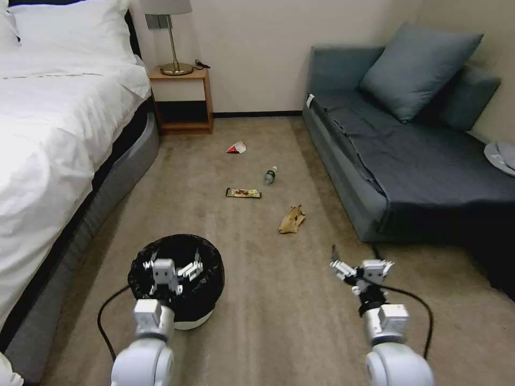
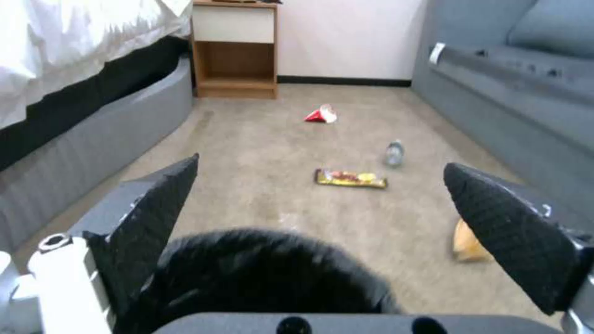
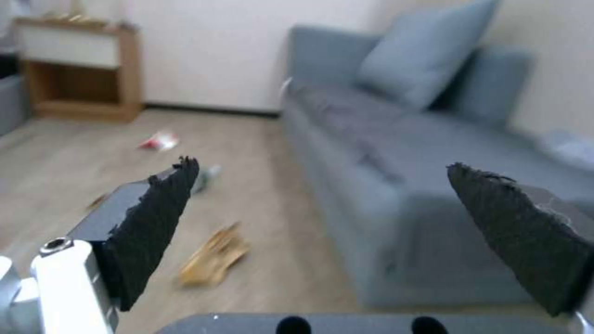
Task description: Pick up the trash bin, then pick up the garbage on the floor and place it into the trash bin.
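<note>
Bin [image 1: 177,279] on carpet near bed [image 1: 53,134]; its white base mostly hidden under the liner. Left gripper [image 1: 174,266] over the rim, jaws spread. Right gripper [image 1: 360,267] open above bare carpet. Ahead: peel [image 1: 292,220], wrapper [image 1: 243,193], bottle [image 1: 270,175], packet [image 1: 236,148].

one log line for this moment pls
left gripper: open over trash bin | right gripper: open, empty | garbage: on floor

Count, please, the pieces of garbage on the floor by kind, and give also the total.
Peel-like scrap: 1
Clear plastic bottle: 1
Gold-brown snack wrapper: 1
Red-and-white paper packet: 1
Total: 4, all lying on the carpet, none in the trash bin.
</note>
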